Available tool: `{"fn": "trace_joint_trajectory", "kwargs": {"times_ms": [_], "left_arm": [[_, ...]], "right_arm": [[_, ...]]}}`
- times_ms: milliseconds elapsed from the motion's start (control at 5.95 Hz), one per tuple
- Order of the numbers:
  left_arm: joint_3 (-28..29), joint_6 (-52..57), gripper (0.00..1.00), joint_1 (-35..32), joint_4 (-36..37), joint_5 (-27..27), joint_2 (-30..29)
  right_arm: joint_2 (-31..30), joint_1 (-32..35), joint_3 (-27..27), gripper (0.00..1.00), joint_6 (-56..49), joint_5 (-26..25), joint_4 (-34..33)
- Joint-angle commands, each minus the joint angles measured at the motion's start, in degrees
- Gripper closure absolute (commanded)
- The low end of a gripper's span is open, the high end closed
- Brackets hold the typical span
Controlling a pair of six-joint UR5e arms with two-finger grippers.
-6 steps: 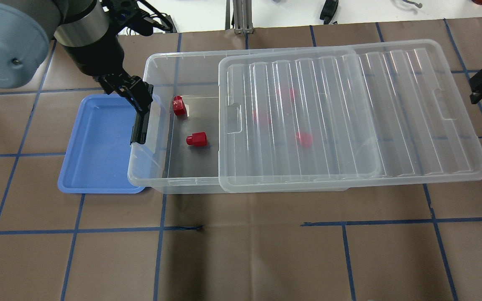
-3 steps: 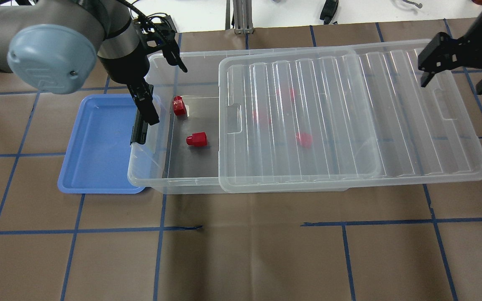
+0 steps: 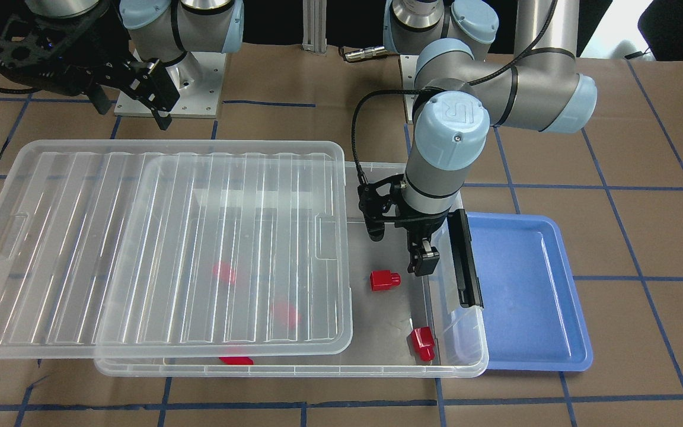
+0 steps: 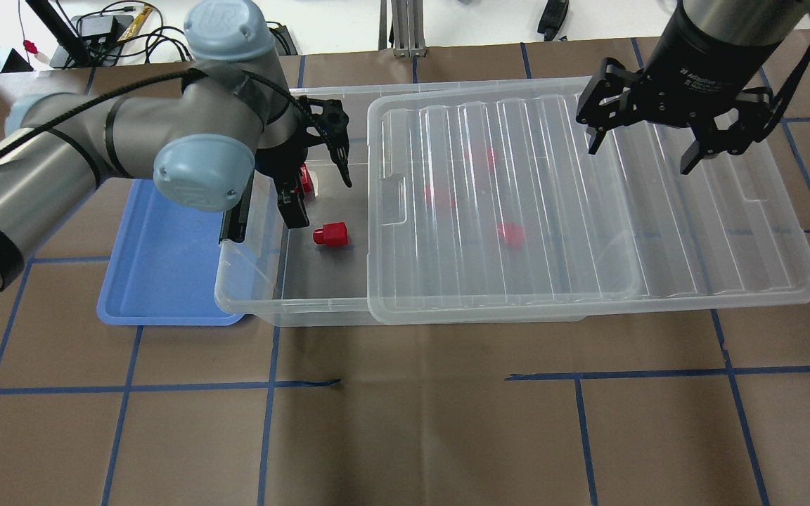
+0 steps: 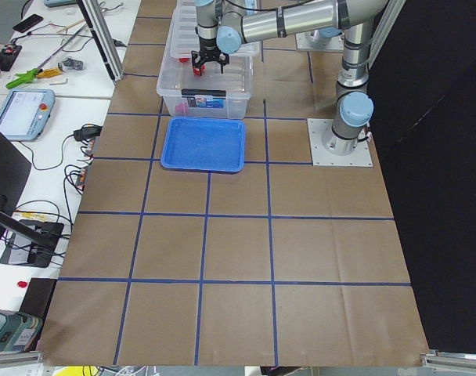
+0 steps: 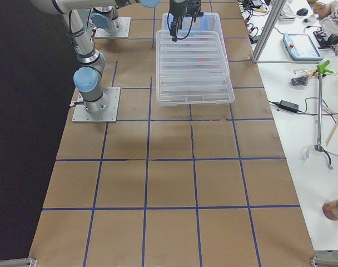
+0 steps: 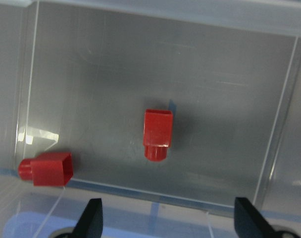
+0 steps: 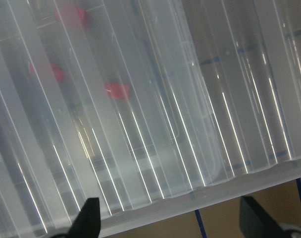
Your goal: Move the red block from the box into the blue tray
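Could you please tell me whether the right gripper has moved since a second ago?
Yes. The right gripper has moved leftward in the overhead view, to above the lid.

1. The end effector (image 7: 173,225) has its fingertips (image 7: 91,218) spread wide, holding nothing.
2. A red block (image 7: 157,134) lies on the box (image 7: 229,99) floor straight ahead, stub toward the end effector.
3. A second red block (image 7: 46,168) lies nearer, off to its left.

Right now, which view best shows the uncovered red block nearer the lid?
Left wrist-mounted view: the red block lies central, large, unobstructed. Overhead and front-facing views show it whole but small; side views barely resolve it; right wrist misses it.
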Motion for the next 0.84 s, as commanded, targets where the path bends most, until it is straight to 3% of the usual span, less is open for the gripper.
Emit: {"fn": "trace_joint_trajectory", "kwargs": {"times_ms": [0, 336, 673], "left_arm": [[-2.2, 5.3, 0.07, 0.1, 6.1, -2.2, -4.3], [-2.4, 5.4, 0.07, 0.2, 11.3, -2.3, -8.8], [-2.6, 5.3, 0.07, 0.2, 13.5, -2.2, -11.1]], "right_arm": [[2.5, 0.8, -2.0, 0.0, 0.4, 1.3, -0.4], [7.0, 0.8, -7.4, 0.0, -0.3, 0.6, -0.3], [7.0, 0.7, -6.9, 0.0, -1.6, 0.4, -0.3]]}}
